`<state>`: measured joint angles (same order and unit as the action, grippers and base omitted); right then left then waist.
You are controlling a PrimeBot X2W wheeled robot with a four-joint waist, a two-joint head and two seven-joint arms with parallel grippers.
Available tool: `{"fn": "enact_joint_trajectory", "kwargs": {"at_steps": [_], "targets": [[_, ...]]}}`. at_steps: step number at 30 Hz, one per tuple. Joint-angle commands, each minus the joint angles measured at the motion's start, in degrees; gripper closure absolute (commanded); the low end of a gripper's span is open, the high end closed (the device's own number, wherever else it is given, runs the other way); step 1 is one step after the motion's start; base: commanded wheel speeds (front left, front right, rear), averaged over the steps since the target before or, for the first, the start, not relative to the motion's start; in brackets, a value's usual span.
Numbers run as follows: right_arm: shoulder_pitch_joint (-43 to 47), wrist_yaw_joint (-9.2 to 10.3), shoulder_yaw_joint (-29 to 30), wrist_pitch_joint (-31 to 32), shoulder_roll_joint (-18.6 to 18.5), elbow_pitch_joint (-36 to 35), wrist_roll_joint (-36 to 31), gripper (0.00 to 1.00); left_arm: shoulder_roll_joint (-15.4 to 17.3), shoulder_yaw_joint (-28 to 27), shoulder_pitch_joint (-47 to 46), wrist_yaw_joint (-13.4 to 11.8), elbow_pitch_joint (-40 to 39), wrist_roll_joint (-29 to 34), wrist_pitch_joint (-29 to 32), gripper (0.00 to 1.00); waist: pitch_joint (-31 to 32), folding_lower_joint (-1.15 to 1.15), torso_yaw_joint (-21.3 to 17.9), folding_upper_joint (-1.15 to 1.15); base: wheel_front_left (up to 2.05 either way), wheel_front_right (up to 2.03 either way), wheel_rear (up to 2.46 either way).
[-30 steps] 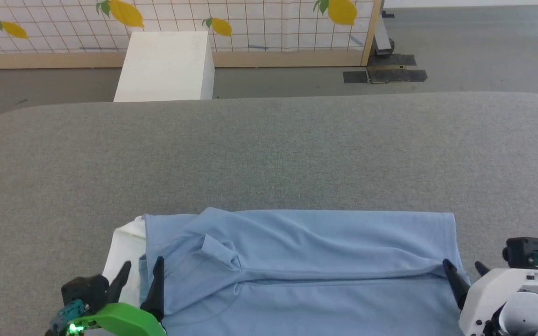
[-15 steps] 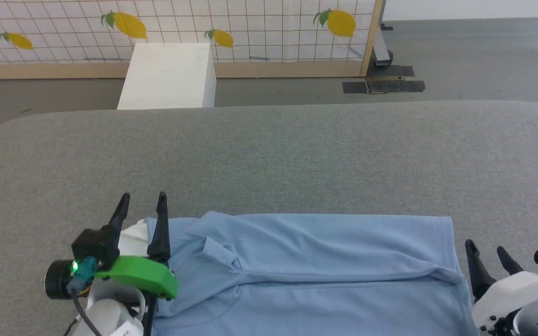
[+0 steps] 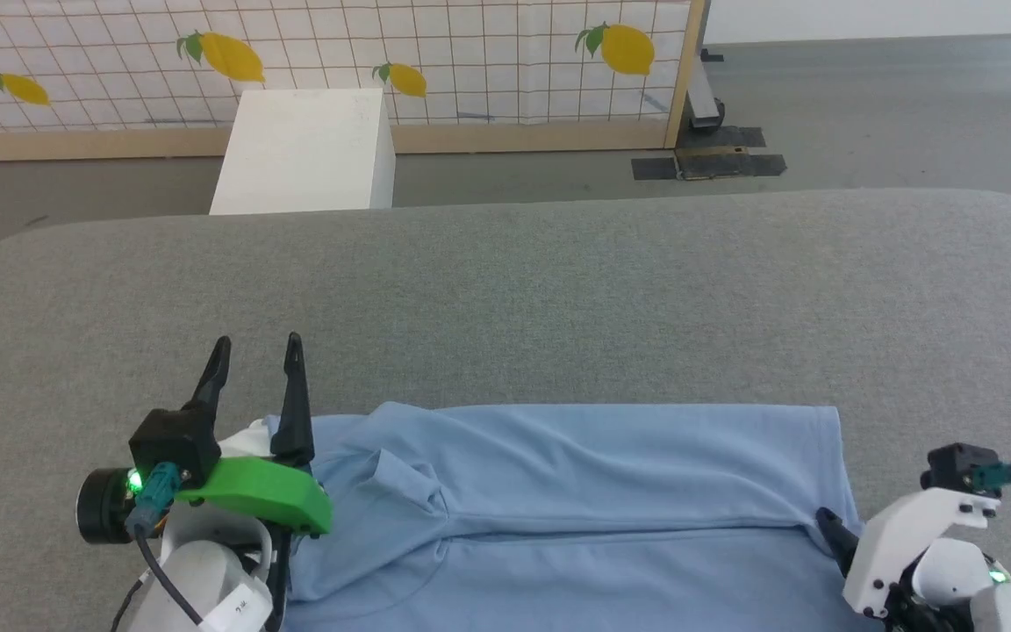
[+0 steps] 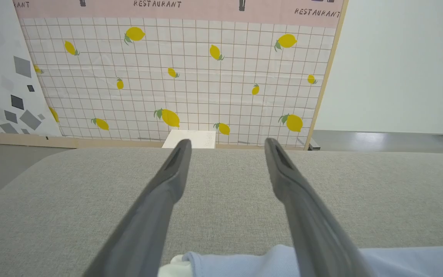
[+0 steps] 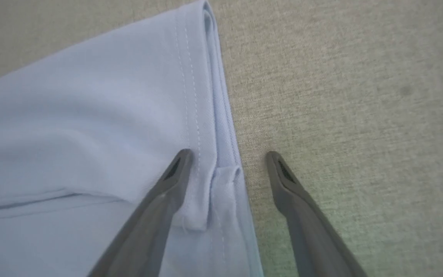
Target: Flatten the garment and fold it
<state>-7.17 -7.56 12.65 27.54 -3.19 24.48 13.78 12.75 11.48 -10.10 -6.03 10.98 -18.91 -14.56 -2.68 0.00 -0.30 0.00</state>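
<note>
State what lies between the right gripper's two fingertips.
In the right wrist view, the hemmed edge of the garment, then bare grey surface.

We count: 1 garment [image 3: 558, 491], 1 white cloth [image 4: 170, 265], 2 grippers, i.e. left gripper [image 3: 253, 351] & right gripper [image 5: 227, 154], 1 white box [image 3: 304, 149], 1 grey table [image 3: 505, 290], 1 panel [image 3: 488, 61] w/ 4 lemons [image 3: 615, 48] in head view.

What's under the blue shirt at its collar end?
A white cloth pokes out from beneath the shirt at that end, beside the left gripper. How far it runs under the shirt is covered. Both lie on the grey padded surface.
</note>
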Motion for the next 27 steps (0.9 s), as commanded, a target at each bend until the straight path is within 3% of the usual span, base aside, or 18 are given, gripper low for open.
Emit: {"fn": "enact_joint_trajectory", "kwargs": {"at_steps": [1, 2, 3, 12, 22, 27], "targets": [[-0.2, 0.08, -1.1, 2.8, 0.3, 1.6, -0.6, 0.04, -0.4, -0.4, -0.4, 0.5, 0.3, 0.7, -0.4, 0.0, -0.1, 0.0, 0.2, 0.0, 0.0, 0.0, 0.0], [-0.2, 0.08, -1.6, 4.5, 0.3, 2.0, -0.5, 0.48, -0.5, -0.6, -0.4, 0.7, 0.4, 0.8, -0.4, 0.0, -0.1, 0.0, 0.3, 0.0, 0.0, 0.0, 0.0], [0.1, 0.08, -2.7, 8.8, 0.3, 1.5, -0.7, 1.0, -1.0, -1.1, -0.3, 1.1, 0.7, 1.3, -0.4, 0.0, -0.2, 0.0, 0.5, 0.0, 0.0, 0.0, 0.0], [0.7, 0.08, 2.1, 7.4, 0.3, -5.3, -6.2, 1.0, -1.8, -2.4, 0.0, 2.1, 0.9, 2.3, -0.4, 0.0, -0.8, 0.0, 0.4, 0.0, 0.0, 0.0, 0.0], [-0.1, 0.08, 18.5, 0.2, 0.3, -9.2, -21.9, 1.0, -2.5, -3.3, 0.1, 2.8, 0.5, 3.4, -0.4, 0.0, -1.7, 0.0, 0.7, 0.0, 0.0, 0.0, 0.0], [0.0, 0.08, 23.7, -2.9, 0.3, -9.2, -26.8, 1.0, -2.7, -3.8, 0.4, 3.3, 0.7, 3.7, -0.4, 0.0, -1.7, 0.0, 1.0, 0.0, 0.0, 0.0, 0.0]]}}
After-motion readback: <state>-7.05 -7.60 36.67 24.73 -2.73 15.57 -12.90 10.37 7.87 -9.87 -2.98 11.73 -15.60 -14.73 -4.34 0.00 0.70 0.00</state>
